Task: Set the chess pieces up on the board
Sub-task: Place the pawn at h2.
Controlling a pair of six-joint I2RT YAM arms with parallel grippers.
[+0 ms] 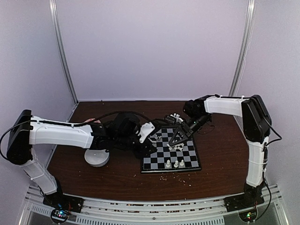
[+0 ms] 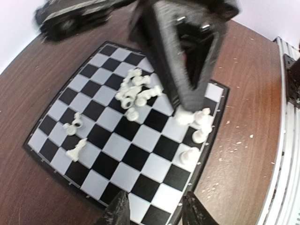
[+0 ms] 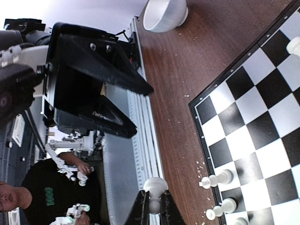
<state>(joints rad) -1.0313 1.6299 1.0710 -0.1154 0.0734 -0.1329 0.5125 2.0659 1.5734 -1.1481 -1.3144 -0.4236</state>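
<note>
Right gripper (image 3: 154, 208): clamped on a tiny white plastic pawn (image 3: 155, 185).
Left gripper (image 2: 157, 211): fingers apart, empty.
Advice: lower the pawn straight onto the black-and-grey checked board (image 1: 149, 164) in the middle of the brown worktop (image 1: 117, 180), avoiding the standing white pieces (image 3: 224, 177).

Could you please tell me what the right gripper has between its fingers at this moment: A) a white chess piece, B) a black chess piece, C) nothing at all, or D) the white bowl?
A: in the right wrist view the right gripper is closed on a small white chess piece, whose rounded head sticks out past the fingertips.
</note>
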